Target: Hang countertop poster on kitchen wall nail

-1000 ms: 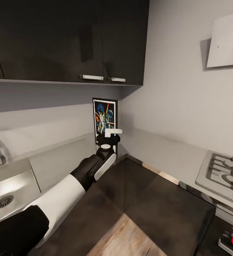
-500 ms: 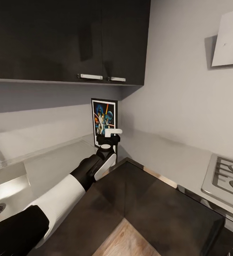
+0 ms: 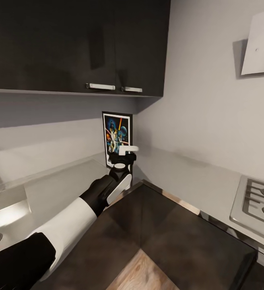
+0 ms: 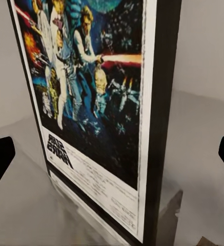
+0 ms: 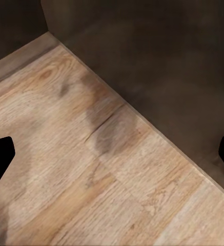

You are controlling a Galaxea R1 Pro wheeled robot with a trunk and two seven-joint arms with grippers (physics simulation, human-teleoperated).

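Observation:
The poster (image 3: 116, 137) stands upright in the corner of the kitchen countertop (image 3: 67, 183), leaning on the back wall. Its black frame, white border and "STAR WARS" logo show close up as the poster (image 4: 86, 97) in the left wrist view. My left gripper (image 3: 124, 153) is stretched out just in front of the poster's lower part, open. Its dark fingertips (image 4: 0, 159) sit far apart on either side of the frame without touching it. My right gripper (image 5: 112, 159) is open over wooden floor, holding nothing.
Dark wall cabinets (image 3: 79, 44) hang above the corner. A sink (image 3: 5, 215) is set into the worktop at the left and a gas hob (image 3: 258, 201) at the right. A white hood (image 3: 260, 44) is on the right wall. Dark cabinet fronts (image 3: 168, 237) stand below.
The camera has moved closer to the corner: sink and hob slid outward in the picture and the poster looks slightly larger. The left arm keeps its pose, gripper open.

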